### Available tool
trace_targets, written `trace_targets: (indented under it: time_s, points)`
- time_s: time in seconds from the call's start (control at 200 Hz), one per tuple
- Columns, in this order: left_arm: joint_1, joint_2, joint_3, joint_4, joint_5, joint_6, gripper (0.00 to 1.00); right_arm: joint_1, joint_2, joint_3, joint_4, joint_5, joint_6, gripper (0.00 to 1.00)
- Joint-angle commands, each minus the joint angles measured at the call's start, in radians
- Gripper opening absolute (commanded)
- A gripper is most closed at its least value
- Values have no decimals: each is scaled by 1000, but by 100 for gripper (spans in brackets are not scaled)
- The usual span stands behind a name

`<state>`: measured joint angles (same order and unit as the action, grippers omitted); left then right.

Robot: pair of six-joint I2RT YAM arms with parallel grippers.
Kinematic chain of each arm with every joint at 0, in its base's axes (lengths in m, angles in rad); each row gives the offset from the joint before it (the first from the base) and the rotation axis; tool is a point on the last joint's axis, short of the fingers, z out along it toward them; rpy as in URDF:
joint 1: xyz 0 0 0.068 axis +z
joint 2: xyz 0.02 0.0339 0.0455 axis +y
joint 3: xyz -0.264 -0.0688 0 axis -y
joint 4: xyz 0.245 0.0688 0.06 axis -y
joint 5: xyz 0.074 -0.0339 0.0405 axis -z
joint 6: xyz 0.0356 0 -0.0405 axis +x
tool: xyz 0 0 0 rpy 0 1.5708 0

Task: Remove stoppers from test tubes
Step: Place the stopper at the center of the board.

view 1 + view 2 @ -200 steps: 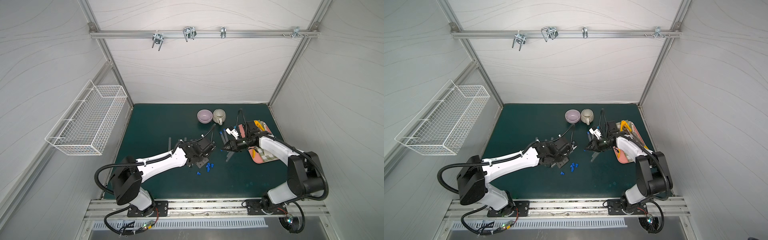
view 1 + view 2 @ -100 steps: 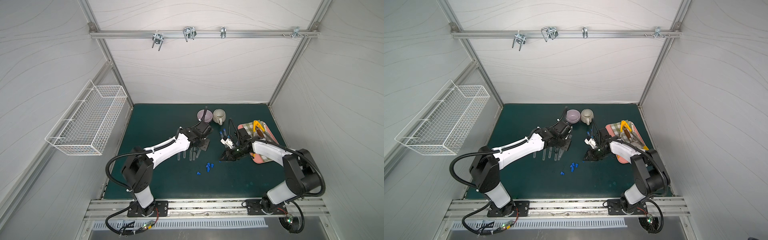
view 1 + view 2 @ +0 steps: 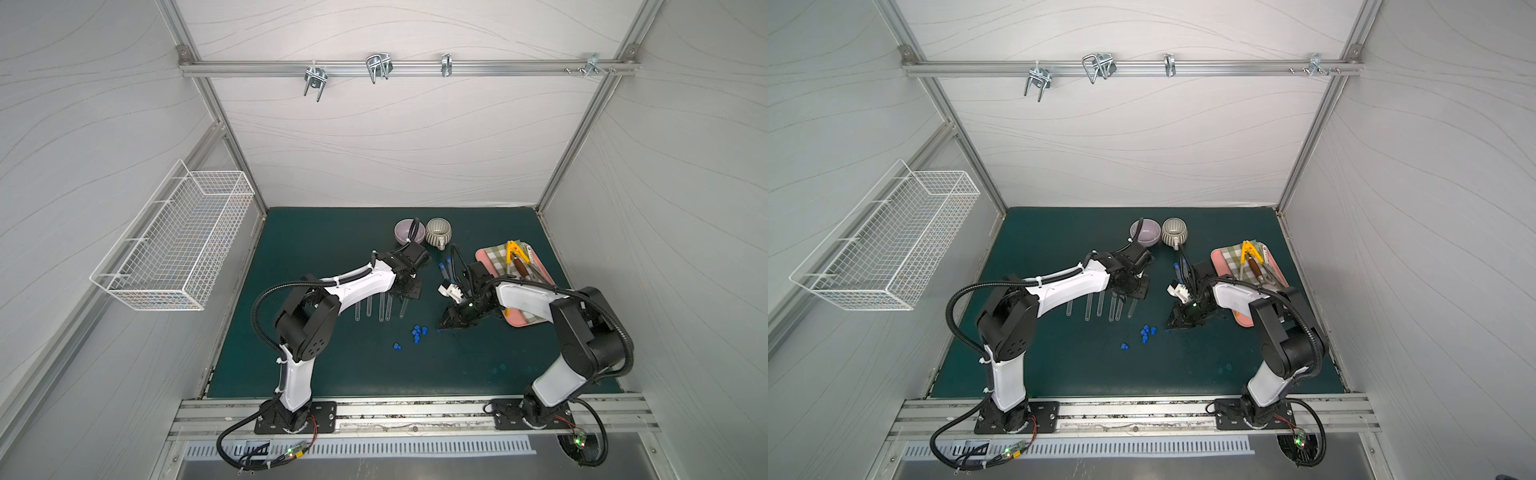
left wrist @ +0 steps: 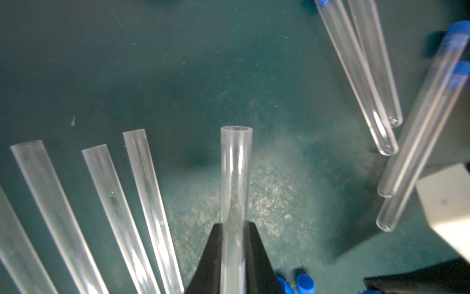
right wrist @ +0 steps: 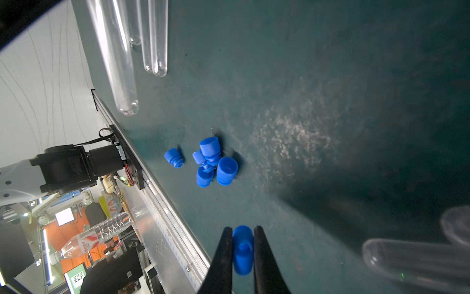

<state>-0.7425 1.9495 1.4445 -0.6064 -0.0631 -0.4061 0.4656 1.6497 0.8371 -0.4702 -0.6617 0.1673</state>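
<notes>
Both arms have pulled apart from their meeting point at mid-bench a second ago. The left has swung back over the row of opened tubes (image 3: 381, 309), and the right has dipped toward the loose plugs.

The left fingers (image 4: 215, 247) are clenched on a bare test tube (image 4: 236, 175) with its mouth open and nothing in it. I'd guess it is headed for that row, to keep finished tubes apart from the capped tubes (image 4: 422, 112) lying nearer the pink tray (image 3: 481, 254).

The right fingers (image 5: 223, 252) pinch a single stopper (image 5: 243, 250) low over the bench (image 3: 332, 365), near the heap of stoppers (image 5: 211, 163). It will probably be dropped there.

The tubes are clear, smooth and round-bottomed, so they would roll easily. The stoppers are matte blue plastic, short stepped cylinders. The bench mat is dark green and scuffed pale in the middle.
</notes>
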Motion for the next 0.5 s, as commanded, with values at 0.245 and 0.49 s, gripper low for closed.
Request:
trace_targets:
  time_s: [0.245,0.49]
  points:
    - [3,95,57,3,-30,-45,7,32,60,6,27,-6,-5,2]
    - [10,126,54,8,-37,-54,9,41,91,24,20,16,-4,3]
